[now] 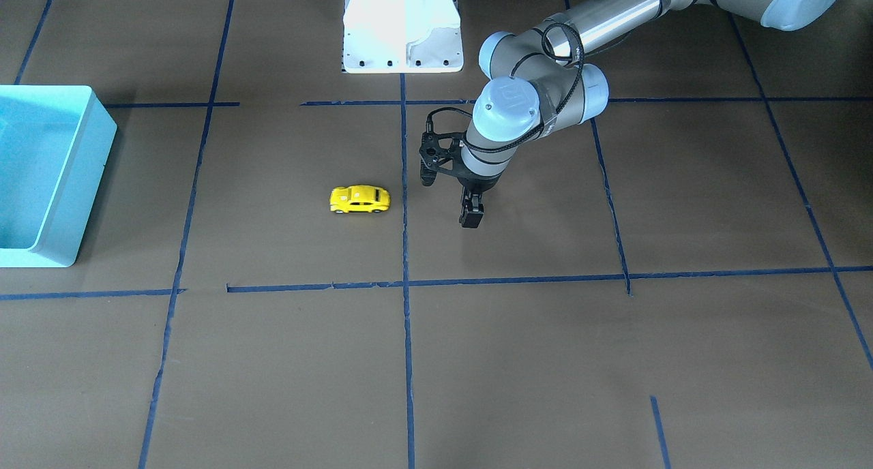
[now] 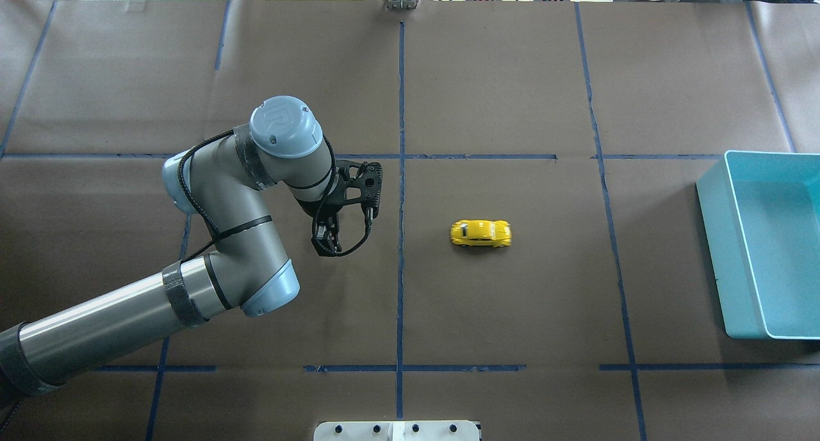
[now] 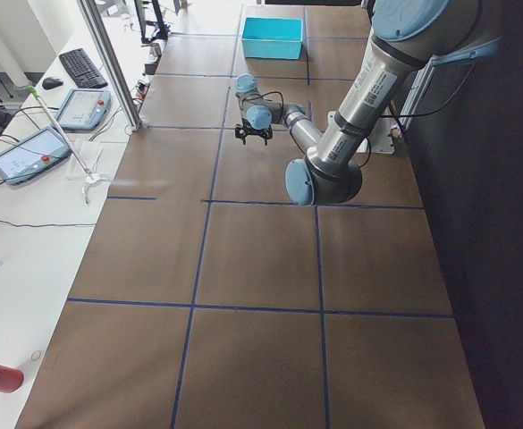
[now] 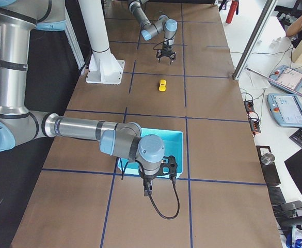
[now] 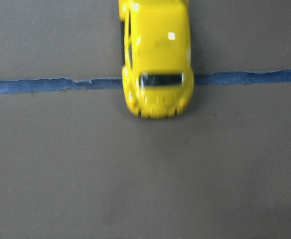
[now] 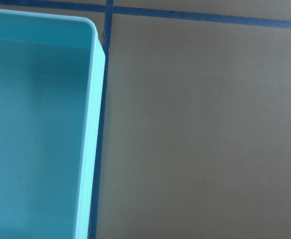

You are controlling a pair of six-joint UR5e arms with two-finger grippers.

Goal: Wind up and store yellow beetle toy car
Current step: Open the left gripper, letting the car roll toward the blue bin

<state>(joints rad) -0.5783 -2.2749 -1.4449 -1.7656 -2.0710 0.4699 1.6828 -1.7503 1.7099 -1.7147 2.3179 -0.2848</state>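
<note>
One yellow beetle toy car (image 1: 360,199) on the table (image 1: 545,360), left gripper (image 1: 470,215) empty
Front-facing: the car sits at nine o'clock of that gripper, apart; how wide it is open I cannot tell. Overhead: the car lies at three o'clock of the gripper, the teal bin (image 2: 712,236) well beyond, also at three. Right side: the right gripper (image 4: 146,188) hangs by the bin, its opening unreadable. Left wrist: the car fills twelve o'clock, blue tape (image 5: 50,85) running nine to three. My judgement: centre over the car's flanks, descend squarely, grip low
</note>
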